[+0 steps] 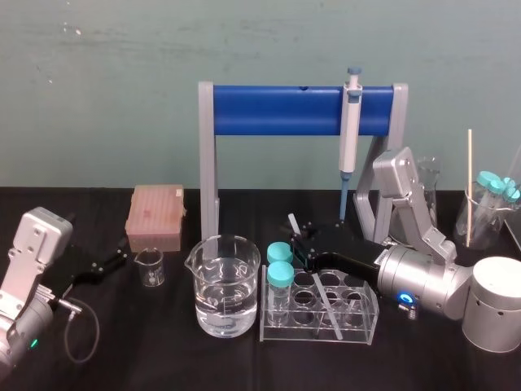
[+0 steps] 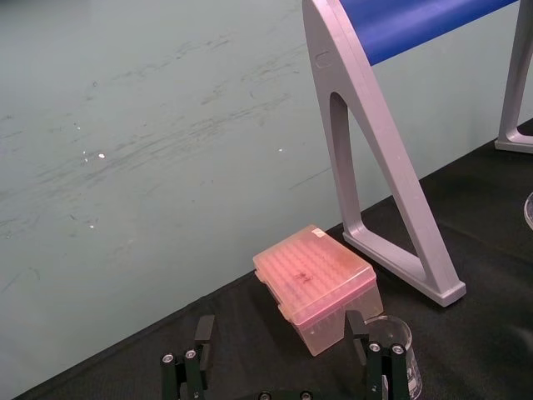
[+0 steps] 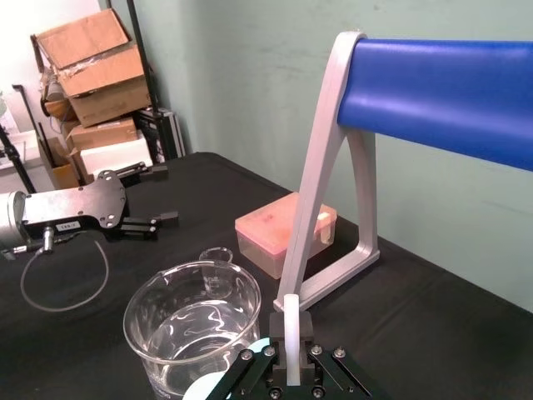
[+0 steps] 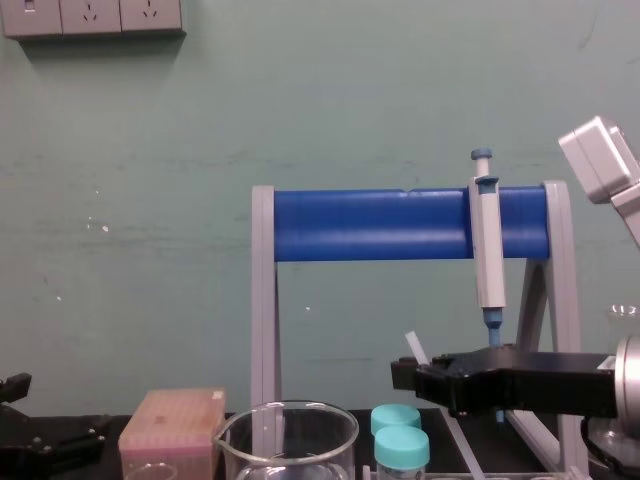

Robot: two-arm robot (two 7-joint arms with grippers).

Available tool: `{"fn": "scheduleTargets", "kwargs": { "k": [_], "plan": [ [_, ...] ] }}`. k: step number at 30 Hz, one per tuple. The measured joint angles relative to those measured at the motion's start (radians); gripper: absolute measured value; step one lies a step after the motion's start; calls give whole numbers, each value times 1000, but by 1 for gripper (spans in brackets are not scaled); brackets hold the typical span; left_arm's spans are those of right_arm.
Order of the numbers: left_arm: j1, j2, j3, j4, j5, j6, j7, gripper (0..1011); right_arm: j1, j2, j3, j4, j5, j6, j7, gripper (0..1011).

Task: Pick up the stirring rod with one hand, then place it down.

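The stirring rod is thin, whitish and translucent. It slants with its upper end near my right gripper and its lower part across the clear tube rack. The right wrist view has the rod standing between the two black fingers of the right gripper, which is shut on it. From the chest, the rod's upper end pokes up just behind the tip of the right gripper. I cannot tell whether the rod's lower end rests on the rack. My left gripper sits open at the far left.
A large beaker of water stands just left of the rack, with two teal-capped tubes in the rack's left end. The pipette hangs on the blue-barred stand. A pink tip box and a small beaker stand left.
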Motion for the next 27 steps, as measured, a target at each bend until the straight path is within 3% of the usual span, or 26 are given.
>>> {"fn": "scheduleTargets", "kwargs": {
  "k": [4, 10, 14, 21, 27],
  "plan": [
    [0, 0, 0, 0, 0, 0, 0, 1000, -10, -6, 9, 0, -7, -43, -4, 67],
    [0, 0, 0, 0, 0, 0, 0, 1000, -48, -21, 44, -13, -51, -188, -37, 67],
    [0, 0, 0, 0, 0, 0, 0, 1000, -78, -26, 69, -35, -55, -240, -51, 67],
    [0, 0, 0, 0, 0, 0, 0, 1000, -161, -46, 143, -87, 4, -340, -49, 67],
    [0, 0, 0, 0, 0, 0, 0, 1000, -186, -59, 195, -129, 36, -398, -31, 67]
  ]
}}
